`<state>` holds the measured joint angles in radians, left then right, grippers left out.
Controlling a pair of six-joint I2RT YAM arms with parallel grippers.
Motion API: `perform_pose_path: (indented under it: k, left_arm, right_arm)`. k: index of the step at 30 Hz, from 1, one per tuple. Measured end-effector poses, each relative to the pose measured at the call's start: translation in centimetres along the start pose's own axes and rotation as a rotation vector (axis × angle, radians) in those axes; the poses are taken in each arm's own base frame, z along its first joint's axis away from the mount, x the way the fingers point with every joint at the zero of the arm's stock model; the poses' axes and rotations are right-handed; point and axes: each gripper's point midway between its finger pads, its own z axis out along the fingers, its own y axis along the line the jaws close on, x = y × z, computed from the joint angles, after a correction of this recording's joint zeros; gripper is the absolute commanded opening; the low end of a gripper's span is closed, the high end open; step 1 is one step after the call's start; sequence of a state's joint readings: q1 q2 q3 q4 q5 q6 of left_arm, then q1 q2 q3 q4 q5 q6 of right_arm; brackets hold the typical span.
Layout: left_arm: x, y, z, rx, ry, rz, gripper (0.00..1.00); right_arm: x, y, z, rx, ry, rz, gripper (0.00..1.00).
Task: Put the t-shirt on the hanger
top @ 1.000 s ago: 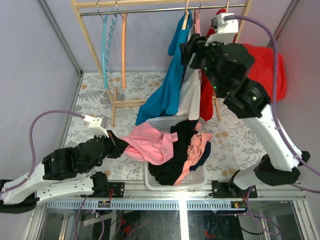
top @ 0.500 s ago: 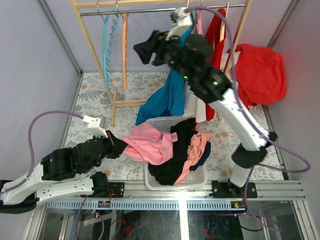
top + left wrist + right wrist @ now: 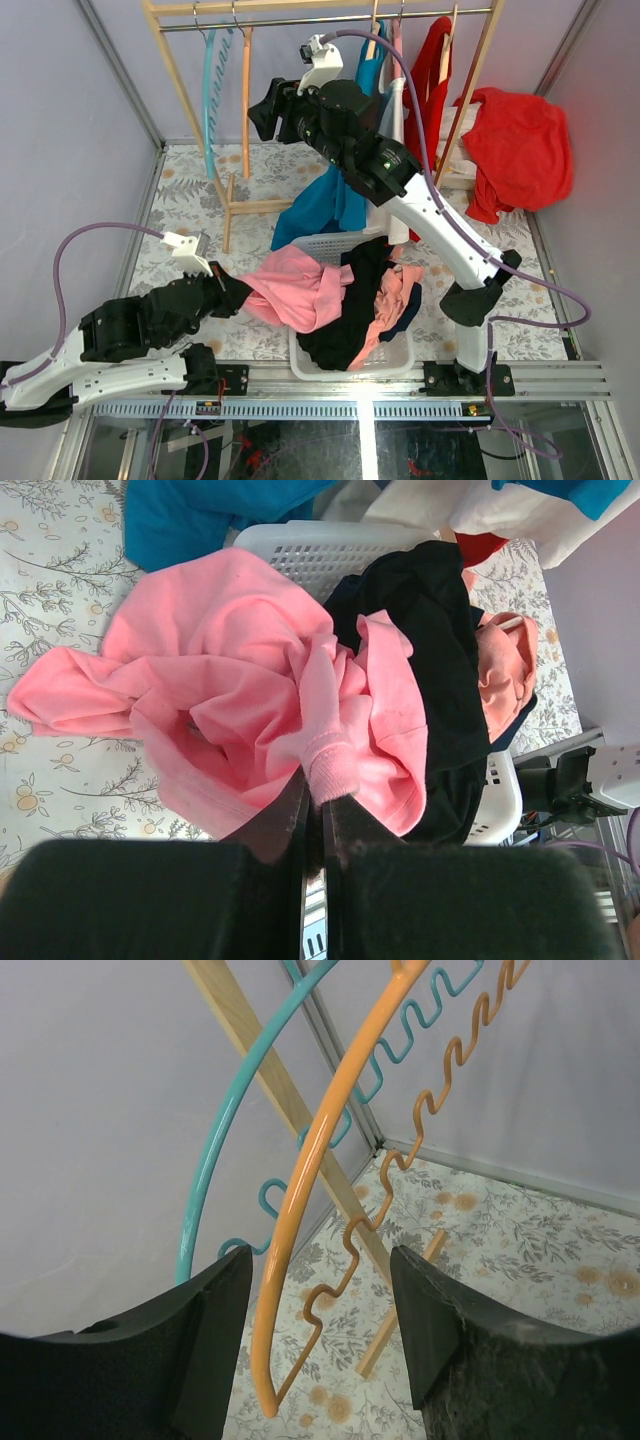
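Note:
The bubblegum-pink t-shirt (image 3: pixel 295 290) lies bunched, half over the left rim of the white basket (image 3: pixel 310 243) and half on the floor. My left gripper (image 3: pixel 232 293) is shut on a ribbed edge of the t-shirt (image 3: pixel 250 680), seen pinched between the fingers in the left wrist view. The orange hanger (image 3: pixel 246 95) hangs on the rail at the back left, beside a teal hanger (image 3: pixel 210 90). My right gripper (image 3: pixel 262 108) is open and level with the orange hanger (image 3: pixel 310 1180), whose curved arm stands just ahead of the two fingers, untouched.
A wooden rack (image 3: pixel 190 95) holds the rail. A blue shirt (image 3: pixel 335 190), white and red garments hang to the right. Black (image 3: pixel 350 300) and salmon-pink (image 3: pixel 395 295) clothes fill the basket. A red garment (image 3: pixel 520 150) drapes at far right.
My right arm swung left from the hanging shirts to the orange hanger, and its open fingers now stand just short of it. My left gripper keeps its hold on the t-shirt and barely moved.

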<state>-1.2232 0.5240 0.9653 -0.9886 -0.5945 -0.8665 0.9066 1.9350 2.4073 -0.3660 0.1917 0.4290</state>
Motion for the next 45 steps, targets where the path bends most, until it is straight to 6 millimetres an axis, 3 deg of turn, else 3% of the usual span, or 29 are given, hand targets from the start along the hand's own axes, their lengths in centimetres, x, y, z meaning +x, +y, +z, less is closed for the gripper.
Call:
perform_pose_path:
  k: [10, 18, 22, 32, 45]
  left_arm:
    - [-0.2, 0.3, -0.4, 0.007, -0.006, -0.006, 0.00]
    - [-0.2, 0.3, -0.5, 0.010, -0.008, -0.009, 0.00]
    - [-0.2, 0.3, -0.6, 0.012, -0.009, -0.010, 0.00]
    - [-0.4, 0.4, -0.8, 0.016, -0.012, -0.014, 0.00]
    - [-0.7, 0.4, -1.2, 0.023, -0.018, -0.019, 0.00]
  right_arm:
    - [0.8, 1.9, -1.7, 0.019, -0.020, -0.035, 0.64]
    - [-0.7, 4.6, -2.5, 0.052, -0.101, -0.112, 0.64]
    - [-0.5, 4.0, -1.5, 0.109, -0.127, -0.154, 0.64]
    - [2.8, 2.3, 1.1, 0.185, -0.093, -0.232, 0.64]
    - [2.2, 0.8, 1.2, 0.271, -0.125, -0.256, 0.58]
